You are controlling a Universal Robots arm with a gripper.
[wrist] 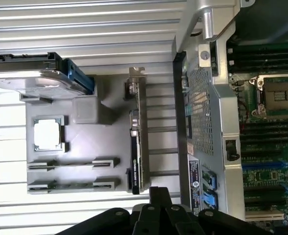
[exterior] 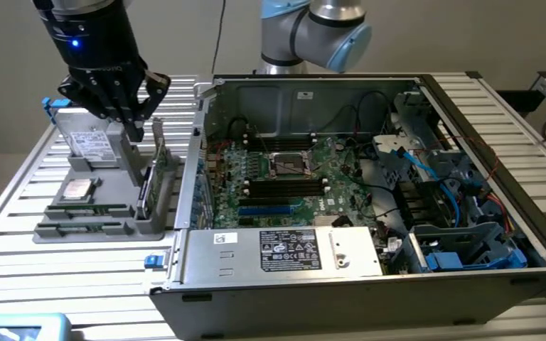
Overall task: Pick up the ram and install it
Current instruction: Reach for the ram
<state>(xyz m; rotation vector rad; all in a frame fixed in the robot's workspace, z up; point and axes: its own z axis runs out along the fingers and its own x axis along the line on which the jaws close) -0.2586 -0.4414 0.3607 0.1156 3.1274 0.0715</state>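
The black, jointed pincer (exterior: 121,117) (wrist: 158,210) was seen suspended over a moulded grey plastic tray (exterior: 111,195) (wrist: 95,142), nothing being carried. It was pressed together. To the left of it a silver hard drive (exterior: 91,142) (wrist: 31,81) in a blue-tabbed caddy was held. The ram (exterior: 88,211) (wrist: 73,164), a long, thin green stick, was stood on its long edge in a narrow slot at the tray end farthest from the pincer, with a second ram stick (exterior: 82,228) (wrist: 73,185) parallel just beyond it. Between the pincer and the ram a square, matt-silver processor chip (exterior: 77,188) (wrist: 47,134) was seated. A tall green expansion card (exterior: 159,170) (wrist: 139,147) was stood on edge beside the pincer, next to the open sheet-metal computer case (exterior: 349,263). The tray was set on a ribbed aluminium table (exterior: 17,213).
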